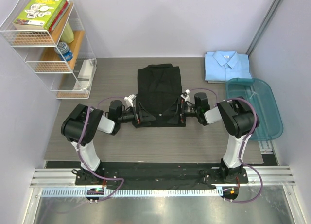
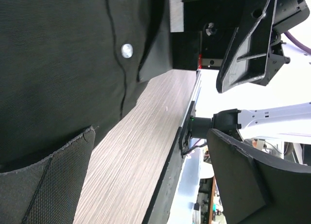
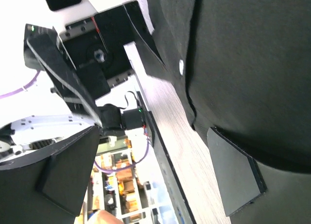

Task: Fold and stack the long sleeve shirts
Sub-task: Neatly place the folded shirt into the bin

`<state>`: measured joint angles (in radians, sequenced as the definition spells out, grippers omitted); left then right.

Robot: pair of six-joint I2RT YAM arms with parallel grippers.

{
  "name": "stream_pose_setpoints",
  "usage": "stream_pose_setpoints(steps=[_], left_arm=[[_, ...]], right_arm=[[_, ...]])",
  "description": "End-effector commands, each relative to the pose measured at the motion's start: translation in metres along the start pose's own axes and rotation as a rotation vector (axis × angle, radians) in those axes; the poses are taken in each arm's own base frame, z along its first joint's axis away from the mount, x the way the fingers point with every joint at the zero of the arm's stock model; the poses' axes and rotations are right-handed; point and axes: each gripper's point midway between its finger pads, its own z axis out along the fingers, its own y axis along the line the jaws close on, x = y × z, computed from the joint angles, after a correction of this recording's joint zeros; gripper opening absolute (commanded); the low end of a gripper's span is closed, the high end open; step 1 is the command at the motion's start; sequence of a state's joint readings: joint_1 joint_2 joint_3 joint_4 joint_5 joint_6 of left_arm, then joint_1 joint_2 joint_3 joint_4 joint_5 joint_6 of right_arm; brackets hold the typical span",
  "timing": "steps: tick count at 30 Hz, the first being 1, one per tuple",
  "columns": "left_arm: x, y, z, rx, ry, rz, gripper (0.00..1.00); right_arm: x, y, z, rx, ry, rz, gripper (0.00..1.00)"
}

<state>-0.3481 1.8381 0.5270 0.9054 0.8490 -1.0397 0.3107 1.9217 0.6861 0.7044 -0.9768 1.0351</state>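
A: Found left pincer (image 2: 150, 136) splayed wide at near hem of black shirt (image 1: 158, 90), lying mid-worktop (image 1: 116, 83); one finger (image 2: 43, 185) at cloth edge, clamping nothing. Same for right pincer (image 3: 154, 131).

B: Logged. Looks like setup for a hem-to-collar fold. Cannot tell finger placement, under hem or over; confirm before closing.

A: Then pinch both near corners at once, lift level, carry away from the bases, lay hem onto collar. Avoid dragging or skewing.

B: Farther off, far right corner: light blue shirt (image 1: 226, 64), folded flat. Judged as stacking partner after folding.
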Motion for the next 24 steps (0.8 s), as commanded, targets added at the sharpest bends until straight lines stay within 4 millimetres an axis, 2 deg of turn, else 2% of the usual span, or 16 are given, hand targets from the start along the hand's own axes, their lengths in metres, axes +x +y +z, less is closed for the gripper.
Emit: stream_pose_setpoints(steps=[1,7,11,14,17,18,19,20,21,22,23,24], left_arm=[[0.001,0.041,-0.027,-0.155,-0.029,-0.015,1.00],[0.005,0.057,-0.049,-0.209,-0.027,-0.021,1.00],[0.002,0.057,-0.055,-0.207,-0.028,-0.035,1.00],[0.000,0.050,-0.056,-0.182,-0.015,-0.030,1.00],[0.006,0.033,-0.059,-0.130,0.032,-0.015,1.00],[-0.001,0.018,-0.062,-0.110,0.026,0.039,1.00],[-0.002,0.011,-0.065,-0.113,0.033,0.070,1.00],[0.003,0.011,-0.074,-0.141,0.059,0.103,1.00],[-0.011,-0.012,-0.079,-0.116,0.030,0.196,1.00],[-0.017,-0.019,-0.085,-0.120,0.022,0.237,1.00],[-0.024,-0.027,-0.088,-0.122,0.018,0.307,1.00],[-0.025,-0.034,-0.090,-0.123,0.031,0.316,1.00]], right_arm=[[0.015,-0.056,-0.024,0.187,-0.004,0.046,0.99],[0.024,-0.063,-0.046,0.195,0.025,0.021,1.00],[0.030,-0.070,-0.057,0.221,0.054,0.021,1.00],[0.032,-0.066,-0.062,0.214,0.065,0.020,1.00],[0.032,-0.042,-0.068,0.173,0.088,-0.019,1.00],[0.030,-0.033,-0.069,0.158,0.088,-0.056,1.00],[0.033,-0.016,-0.075,0.156,0.096,-0.071,1.00],[0.022,-0.001,-0.077,0.139,0.087,-0.151,1.00],[0.019,0.013,-0.079,0.120,0.088,-0.191,1.00],[0.017,0.025,-0.083,0.120,0.088,-0.213,1.00],[0.004,0.040,-0.084,0.114,0.069,-0.290,1.00],[-0.002,0.045,-0.085,0.121,0.058,-0.321,1.00]])
